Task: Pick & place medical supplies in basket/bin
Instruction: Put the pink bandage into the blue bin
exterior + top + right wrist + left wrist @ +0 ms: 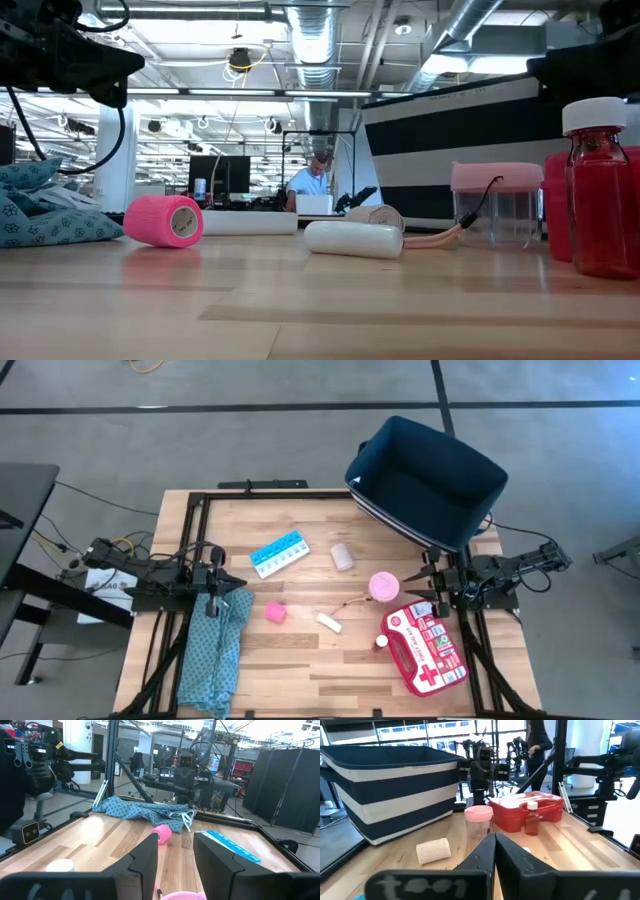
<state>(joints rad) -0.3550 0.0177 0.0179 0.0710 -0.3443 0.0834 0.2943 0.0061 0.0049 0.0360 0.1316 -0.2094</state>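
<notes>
High view shows the navy fabric bin upright at the far right corner, nothing visible inside; every supply sits out on the table: first aid pouch, pill organizer, bandage roll, pink-lidded jar, pink tape roll, white stick; left gripper pressed together over the teal cloth; right gripper part-spread beside the jar, pinching nothing; by my reading, all picks remain.

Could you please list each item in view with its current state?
Bin: upright, open, nothing visible inside.
First aid pouch: flat on the table.
Pill organizer: lids shut.
Bandage roll: on its side.
Cloth: crumpled.
Left gripper: jaws shut, holding nothing.
Right gripper: jaws open, holding nothing.
</notes>
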